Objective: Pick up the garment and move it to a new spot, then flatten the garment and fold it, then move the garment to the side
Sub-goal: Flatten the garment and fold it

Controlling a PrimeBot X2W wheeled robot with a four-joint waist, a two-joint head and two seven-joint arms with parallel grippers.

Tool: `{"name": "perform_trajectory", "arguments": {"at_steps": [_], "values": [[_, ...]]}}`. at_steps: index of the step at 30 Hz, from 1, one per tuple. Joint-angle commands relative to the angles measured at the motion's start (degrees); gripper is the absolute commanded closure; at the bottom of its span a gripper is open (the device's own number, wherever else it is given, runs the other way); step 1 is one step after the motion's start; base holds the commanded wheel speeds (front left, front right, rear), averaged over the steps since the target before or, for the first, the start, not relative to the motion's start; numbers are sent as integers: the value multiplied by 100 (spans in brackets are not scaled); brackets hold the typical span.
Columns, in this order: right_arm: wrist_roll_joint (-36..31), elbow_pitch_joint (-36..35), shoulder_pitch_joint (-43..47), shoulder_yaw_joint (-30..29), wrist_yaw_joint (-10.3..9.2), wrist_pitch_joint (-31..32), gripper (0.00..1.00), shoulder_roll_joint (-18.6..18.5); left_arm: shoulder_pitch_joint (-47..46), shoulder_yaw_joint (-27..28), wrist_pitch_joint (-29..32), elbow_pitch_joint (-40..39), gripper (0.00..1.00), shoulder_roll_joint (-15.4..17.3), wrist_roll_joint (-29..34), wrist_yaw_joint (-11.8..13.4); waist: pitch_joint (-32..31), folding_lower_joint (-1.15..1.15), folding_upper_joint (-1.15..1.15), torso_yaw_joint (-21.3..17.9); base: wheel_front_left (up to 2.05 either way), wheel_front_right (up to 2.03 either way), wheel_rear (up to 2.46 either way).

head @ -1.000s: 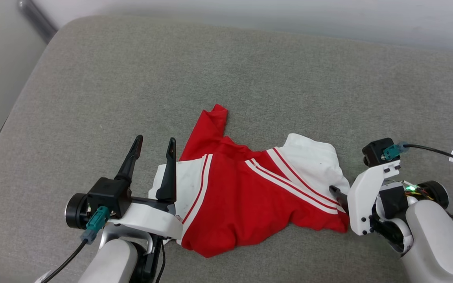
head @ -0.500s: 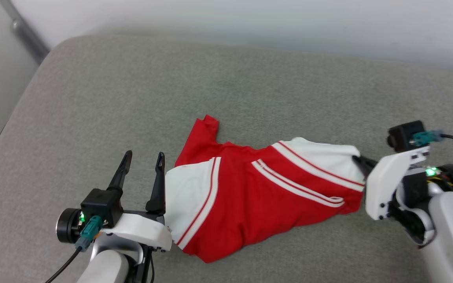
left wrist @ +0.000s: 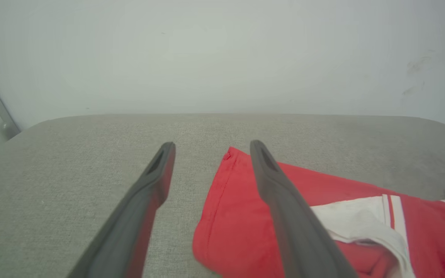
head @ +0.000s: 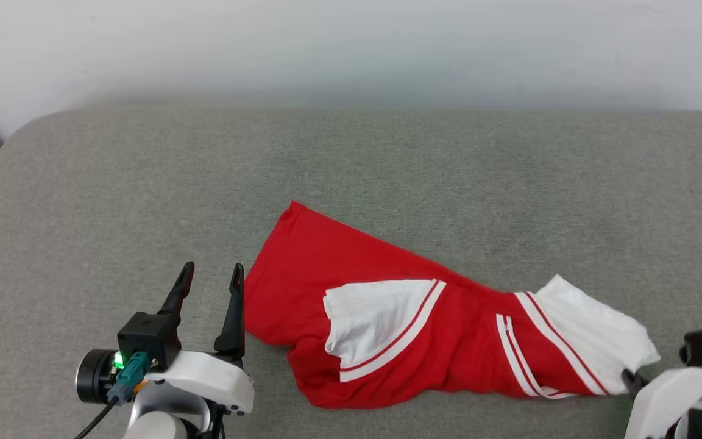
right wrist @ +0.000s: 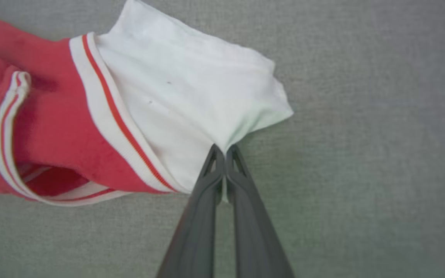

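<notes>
At the sleeve (right wrist: 191,88) of the T-shirt (head: 400,341), the right claw (right wrist: 222,148) grips and has stretched it flatter; the left claw (head: 211,274) gapes alongside

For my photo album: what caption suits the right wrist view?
Right pincer shut on the white sleeve of the red garment on a grey cushion.

My right gripper (right wrist: 220,148) pinches the shirt's (right wrist: 48,131) white sleeve (right wrist: 184,88), so the hem between my fingers (right wrist: 203,216) is hidden. From the head, that hand is mostly cut off at the corner, its tips largely behind its pale housing (head: 668,396). By my left gripper (left wrist: 209,148), one finger (left wrist: 284,200) covers part of the shirt, which runs off the edge beyond.
</notes>
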Motion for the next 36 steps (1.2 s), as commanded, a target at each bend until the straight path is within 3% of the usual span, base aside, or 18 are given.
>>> {"name": "perform_trajectory", "arguments": {"at_steps": [1, 12, 17, 20, 23, 32, 36], "values": [[-49, 46, 52, -31, -4, -139, 0, 73, 75, 1, 18, -9, 0, 26, -4, 32, -39, 0, 0, -44, 0, 0, 0], [-493, -44, 11, -186, -4, -2609, 0, 461, 304, 20, 204, -67, 0, 147, -82, 131, -193, 0, 0, -157, 0, 0, 0], [-683, -332, 122, 42, -3, -2973, 0, 529, 325, 11, 389, -120, 0, 230, -58, 225, -414, 0, 0, -222, 0, 0, 0], [-749, -615, 224, 228, -4, -3072, 0, 559, 173, -76, 604, -231, 0, 280, -49, 156, -485, 0, 0, -270, 0, 0, 0], [-765, -948, 347, 422, -4, -3070, 0, 585, 1, -250, 1008, -296, 0, 332, -111, -10, -513, 0, 0, -336, 0, 0, 0], [-702, -1587, 557, 899, -4, -2824, 0, 594, -626, -940, 3073, -300, 0, 532, -658, -878, -368, 0, 0, -630, 0, 0, 0], [-699, -1658, 507, 998, -4, -2807, 0, 594, -741, -1140, 3931, -364, 0, 709, -894, -1082, -268, 0, 0, -759, 0, 0, 0]]}}
